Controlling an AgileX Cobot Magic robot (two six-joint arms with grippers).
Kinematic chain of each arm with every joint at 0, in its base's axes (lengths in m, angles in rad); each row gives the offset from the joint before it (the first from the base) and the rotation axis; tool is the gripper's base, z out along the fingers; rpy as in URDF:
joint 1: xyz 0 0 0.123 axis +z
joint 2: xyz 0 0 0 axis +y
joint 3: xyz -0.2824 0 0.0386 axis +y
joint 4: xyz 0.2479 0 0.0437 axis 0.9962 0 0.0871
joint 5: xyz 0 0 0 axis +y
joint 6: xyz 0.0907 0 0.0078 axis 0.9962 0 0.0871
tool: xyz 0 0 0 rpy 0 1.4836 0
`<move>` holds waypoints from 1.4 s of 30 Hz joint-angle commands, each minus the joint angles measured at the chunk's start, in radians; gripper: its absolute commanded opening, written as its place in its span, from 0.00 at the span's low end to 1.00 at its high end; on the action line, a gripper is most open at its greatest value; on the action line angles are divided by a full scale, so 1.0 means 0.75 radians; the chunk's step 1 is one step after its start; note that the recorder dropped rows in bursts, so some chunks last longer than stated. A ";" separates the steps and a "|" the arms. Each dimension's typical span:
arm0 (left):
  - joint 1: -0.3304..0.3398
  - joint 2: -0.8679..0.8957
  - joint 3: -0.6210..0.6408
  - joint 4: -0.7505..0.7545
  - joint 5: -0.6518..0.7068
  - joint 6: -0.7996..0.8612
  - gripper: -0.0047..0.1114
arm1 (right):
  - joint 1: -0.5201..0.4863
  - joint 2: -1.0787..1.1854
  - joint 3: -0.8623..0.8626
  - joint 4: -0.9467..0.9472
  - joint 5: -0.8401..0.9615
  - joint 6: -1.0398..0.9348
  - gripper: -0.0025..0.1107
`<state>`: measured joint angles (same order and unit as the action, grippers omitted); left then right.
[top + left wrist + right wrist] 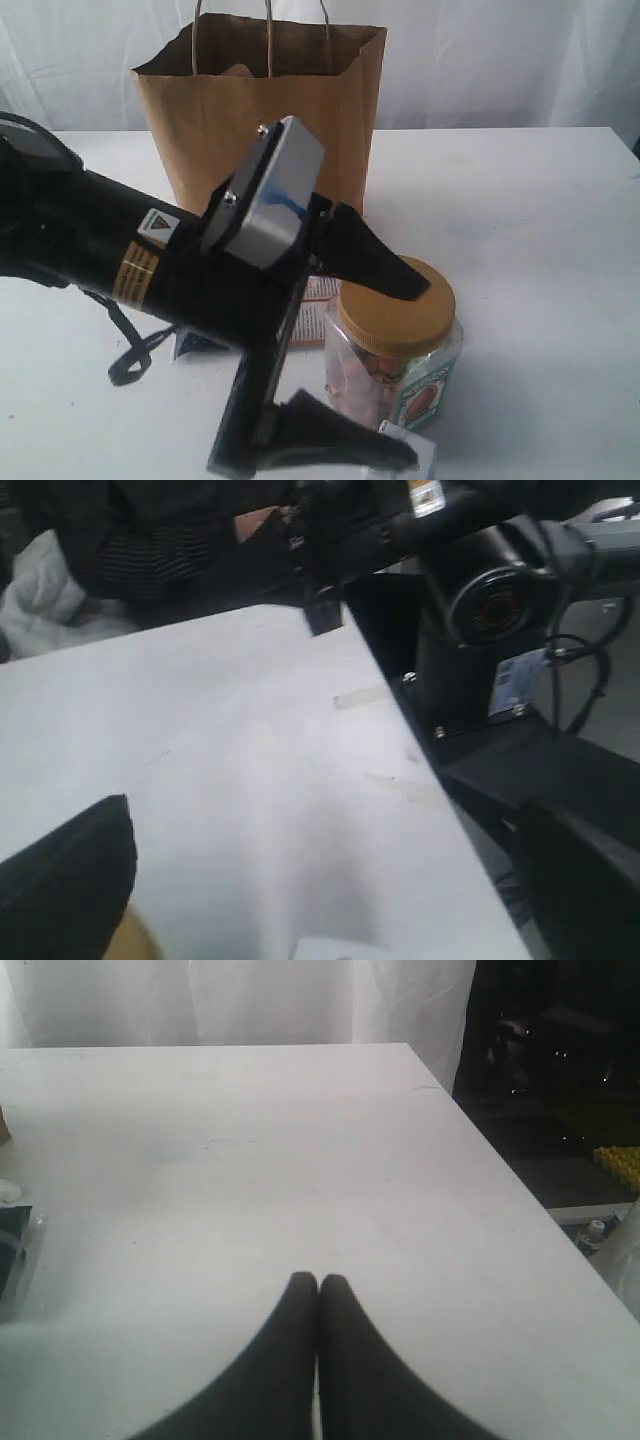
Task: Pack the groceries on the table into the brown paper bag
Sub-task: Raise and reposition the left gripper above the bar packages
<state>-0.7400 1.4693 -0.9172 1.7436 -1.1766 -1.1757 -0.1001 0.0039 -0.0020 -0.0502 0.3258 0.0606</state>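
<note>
We note the left gripper spread wide at the clear jar, the right gripper closed and empty; an off-centre closure could tip it over.

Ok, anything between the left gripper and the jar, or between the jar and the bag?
Nothing visible between the left gripper and the jar: in the exterior view one of its open fingers overlaps the lid. Toward the bag, the left arm crosses the line, and a packet lies on the table between them.
</note>
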 commanded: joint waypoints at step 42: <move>-0.719 -0.250 0.014 0.001 1.525 -1.170 0.94 | 0.001 -0.005 0.003 -0.003 -0.012 0.000 0.02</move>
<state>-1.2717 1.3097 -0.9206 1.7433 -0.0368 -2.0361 -0.1001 0.0039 -0.0020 -0.0502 0.3258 0.0606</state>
